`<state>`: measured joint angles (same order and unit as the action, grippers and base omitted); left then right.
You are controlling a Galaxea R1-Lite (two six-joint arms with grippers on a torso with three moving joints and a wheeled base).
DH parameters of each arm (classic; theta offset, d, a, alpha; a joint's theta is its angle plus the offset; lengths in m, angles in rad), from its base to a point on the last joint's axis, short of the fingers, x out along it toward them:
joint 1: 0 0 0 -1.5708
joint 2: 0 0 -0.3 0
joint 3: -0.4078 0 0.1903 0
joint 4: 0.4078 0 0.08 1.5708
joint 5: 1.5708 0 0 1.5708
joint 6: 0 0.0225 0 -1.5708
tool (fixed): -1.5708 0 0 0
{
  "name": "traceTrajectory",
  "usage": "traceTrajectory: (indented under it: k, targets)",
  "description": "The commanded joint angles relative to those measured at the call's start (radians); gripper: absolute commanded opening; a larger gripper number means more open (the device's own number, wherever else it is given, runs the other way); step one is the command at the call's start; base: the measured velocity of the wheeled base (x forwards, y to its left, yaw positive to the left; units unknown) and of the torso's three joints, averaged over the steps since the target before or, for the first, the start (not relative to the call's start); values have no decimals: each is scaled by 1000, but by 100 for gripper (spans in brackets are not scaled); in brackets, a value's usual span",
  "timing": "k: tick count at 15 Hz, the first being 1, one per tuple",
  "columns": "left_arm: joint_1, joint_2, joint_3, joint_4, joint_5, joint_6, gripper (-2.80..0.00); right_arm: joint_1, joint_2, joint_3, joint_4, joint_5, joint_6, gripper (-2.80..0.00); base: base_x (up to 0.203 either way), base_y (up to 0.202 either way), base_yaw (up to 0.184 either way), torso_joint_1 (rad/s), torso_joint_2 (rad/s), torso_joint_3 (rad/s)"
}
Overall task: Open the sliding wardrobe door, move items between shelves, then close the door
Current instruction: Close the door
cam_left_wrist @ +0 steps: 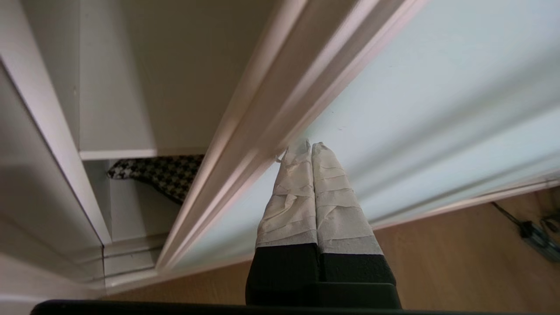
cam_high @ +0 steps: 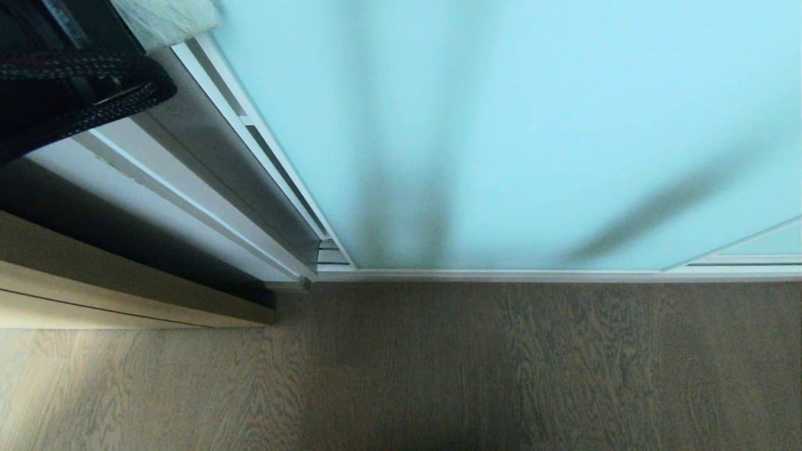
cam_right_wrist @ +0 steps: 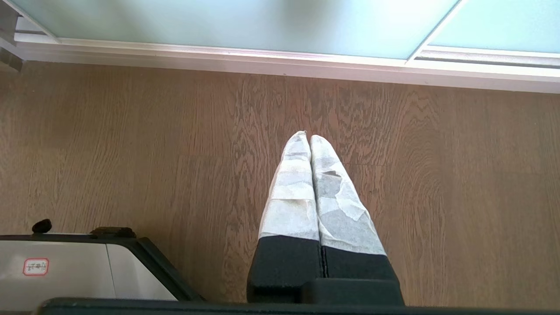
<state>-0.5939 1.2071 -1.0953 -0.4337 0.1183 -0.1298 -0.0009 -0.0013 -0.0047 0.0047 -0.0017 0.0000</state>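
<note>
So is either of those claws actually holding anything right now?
No. The left gripper is shut on nothing, its tips at the sliding wardrobe door's frame edge. The right gripper is shut too, empty, hanging over the wood-grain floor.

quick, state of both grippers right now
left gripper: closed, holding nothing, tips at the sliding wardrobe door by its frame edge.
right gripper: closed, holding nothing, hanging over the floor.

Grey wood-grain floor (cam_high: 501,369), light wood cabinet (cam_high: 125,294), dark cable (cam_left_wrist: 525,225)
</note>
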Motion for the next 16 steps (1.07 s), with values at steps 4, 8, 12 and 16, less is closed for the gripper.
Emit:
traceTrajectory:
  k: [4, 8, 12, 16]
  targets:
    - [40, 57, -6, -44, 2, -5, -280, 1, 1, 0, 0, 0, 0, -280, 0, 0, 0, 0, 0, 0]
    - [71, 48, -6, -45, 6, -1, -280, 0, 1, 0, 0, 0, -2, -280, 0, 0, 0, 0, 0, 0]
    - [79, 15, 0, -43, 26, 5, -280, -1, 1, 0, 0, 0, 0, -280, 0, 0, 0, 0, 0, 0]
    - [90, -24, 2, -35, 26, 12, -280, 1, 1, 0, 0, 0, 0, -280, 0, 0, 0, 0, 0, 0]
